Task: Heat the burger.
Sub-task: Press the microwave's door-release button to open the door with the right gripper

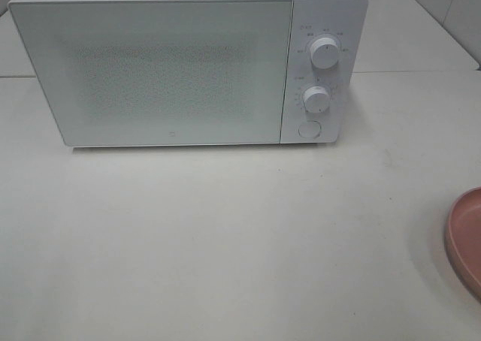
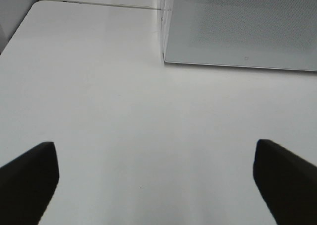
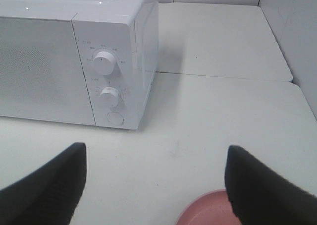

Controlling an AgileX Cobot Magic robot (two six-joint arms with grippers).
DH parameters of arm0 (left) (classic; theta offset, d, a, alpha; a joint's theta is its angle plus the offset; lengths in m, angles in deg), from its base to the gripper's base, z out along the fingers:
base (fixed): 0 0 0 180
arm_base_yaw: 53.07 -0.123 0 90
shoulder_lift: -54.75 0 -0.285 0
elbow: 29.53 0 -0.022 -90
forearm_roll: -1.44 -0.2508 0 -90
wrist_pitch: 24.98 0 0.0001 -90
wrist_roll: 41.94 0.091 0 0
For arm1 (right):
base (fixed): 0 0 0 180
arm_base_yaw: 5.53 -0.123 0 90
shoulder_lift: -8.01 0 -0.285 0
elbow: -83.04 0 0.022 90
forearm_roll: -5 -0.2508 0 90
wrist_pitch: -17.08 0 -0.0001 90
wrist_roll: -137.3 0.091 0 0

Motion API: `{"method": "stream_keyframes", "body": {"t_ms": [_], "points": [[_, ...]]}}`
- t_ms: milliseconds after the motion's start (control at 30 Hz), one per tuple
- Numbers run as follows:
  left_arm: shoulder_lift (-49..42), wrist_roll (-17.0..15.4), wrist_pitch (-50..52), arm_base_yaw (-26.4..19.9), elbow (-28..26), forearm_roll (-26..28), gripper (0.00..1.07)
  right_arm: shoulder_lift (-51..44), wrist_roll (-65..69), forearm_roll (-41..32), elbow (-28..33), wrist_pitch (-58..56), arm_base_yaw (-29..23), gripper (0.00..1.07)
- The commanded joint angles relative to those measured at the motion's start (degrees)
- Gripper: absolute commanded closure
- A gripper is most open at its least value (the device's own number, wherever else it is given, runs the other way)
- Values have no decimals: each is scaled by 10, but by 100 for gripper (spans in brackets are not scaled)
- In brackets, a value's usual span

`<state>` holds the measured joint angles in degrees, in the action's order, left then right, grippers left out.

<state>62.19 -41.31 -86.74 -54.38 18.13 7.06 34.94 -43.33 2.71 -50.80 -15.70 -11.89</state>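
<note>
Burger appears in no view, though I judge it soft, light and squashable, best held gently at the bun's sides: high view, microwave and pink plate edge on the counter; left wrist, left end effector spread, empty; right wrist, right end effector likewise apart, near the plate.

The left gripper is showing two matte black fingers, wedge-shaped with blunt tips. The right gripper is showing black fingers too, their surface finely ribbed.

The tabletop's far edge is occupied by the microwave, door shut. Open passage is left along the near edge, bounded by the pink plate at the right edge.
</note>
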Motion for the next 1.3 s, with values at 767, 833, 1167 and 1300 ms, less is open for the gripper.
{"method": "stream_keyframes", "body": {"t_ms": [767, 833, 1167, 1300], "points": [[-13, 1, 6, -3, 0, 6, 4, 286, 3, 10, 36, 316, 2, 32], [-13, 1, 6, -3, 0, 6, 4, 317, 3, 15, 59, 384, 2, 32], [-13, 1, 6, -3, 0, 6, 4, 418, 3, 15, 122, 617, 2, 32], [-13, 1, 6, -3, 0, 6, 4, 459, 1, 13, 151, 720, 2, 32]]}}
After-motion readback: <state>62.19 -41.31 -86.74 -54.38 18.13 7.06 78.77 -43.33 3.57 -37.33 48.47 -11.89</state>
